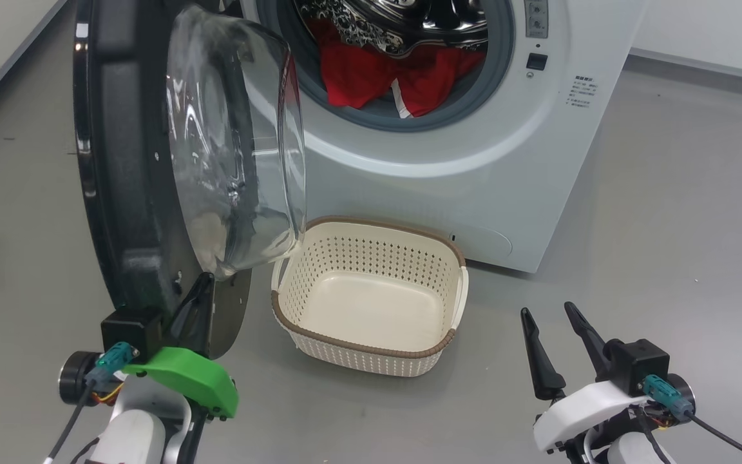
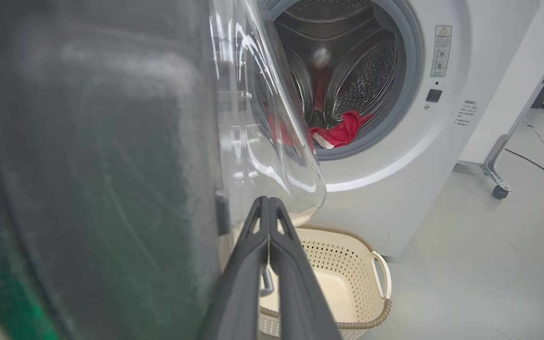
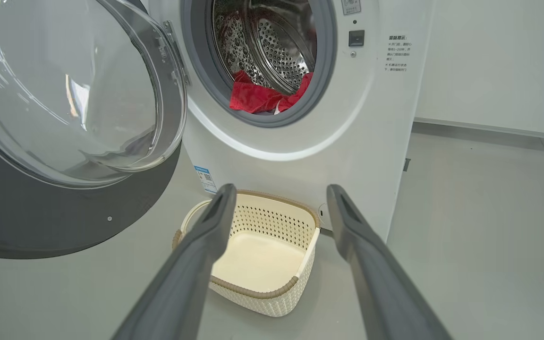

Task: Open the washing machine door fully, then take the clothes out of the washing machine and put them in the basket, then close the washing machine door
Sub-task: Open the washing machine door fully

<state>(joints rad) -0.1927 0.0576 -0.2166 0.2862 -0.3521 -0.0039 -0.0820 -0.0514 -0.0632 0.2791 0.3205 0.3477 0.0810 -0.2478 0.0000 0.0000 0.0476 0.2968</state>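
The left gripper (image 1: 202, 283) has its two dark fingers pressed tight together, with nothing between them. Its tip sits right at the bottom of the washing machine door (image 1: 120, 161), just under the glass bowl (image 1: 236, 148). I cannot tell if it touches the door. The right gripper (image 1: 546, 310) has its fingers spread wide and holds nothing. It hangs over the grey floor (image 1: 667, 225), to the right of the basket (image 1: 377, 224).

The door is swung out from the washing machine (image 1: 474, 180) and stands to the left of the round hole. It is big and round, with a wide, shiny black rim. Its clear bowl bulges out from the middle, toward the machine.

The basket sits on the floor just in front of the white machine, close beside the low edge of the door. It is cream, with lots of little holes in its sides and a brown rim. Its smooth bottom shows.

The clothes (image 1: 358, 77) are bright red with a bit of white stripe. They lie in a heap at the bottom of the steel drum (image 1: 409, 19). Some of the red cloth hangs over the grey rubber ring (image 1: 506, 64) at the front.
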